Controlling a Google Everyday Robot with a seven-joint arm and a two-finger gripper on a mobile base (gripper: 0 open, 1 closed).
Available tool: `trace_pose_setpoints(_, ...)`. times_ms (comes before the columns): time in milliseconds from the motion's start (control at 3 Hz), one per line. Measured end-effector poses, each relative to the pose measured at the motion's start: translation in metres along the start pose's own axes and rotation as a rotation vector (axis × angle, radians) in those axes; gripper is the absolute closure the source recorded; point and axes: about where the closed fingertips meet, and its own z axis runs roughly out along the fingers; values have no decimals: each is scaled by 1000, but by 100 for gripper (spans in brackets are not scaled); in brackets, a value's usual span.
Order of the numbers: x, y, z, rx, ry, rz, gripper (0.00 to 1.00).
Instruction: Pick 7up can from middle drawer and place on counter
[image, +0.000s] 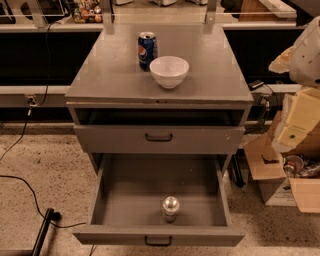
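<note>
The 7up can (170, 208) stands upright in the open middle drawer (115, 200), near the front and a little right of centre; its shiny silver top faces the camera. The drawer is pulled far out, and its small black handle (158, 241) is on the front. The counter (100, 75) is the cabinet's flat grey top. My gripper (296, 122) is at the right edge of the camera view. It is raised beside the cabinet, well to the right of and above the can, and touches nothing.
A blue Pepsi can (147, 50) and a white bowl (169, 71) stand on the counter near its middle. The drawer above (159, 137) is slightly out. An open cardboard box (280, 185) with clutter sits on the floor at right. Black cables (30, 195) cross the floor at left.
</note>
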Motion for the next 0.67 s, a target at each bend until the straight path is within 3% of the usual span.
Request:
trace_pose_setpoints(333,0,0,0,0,0,0,0)
trace_pose_setpoints(667,5,3,38,-95,-59,19,0)
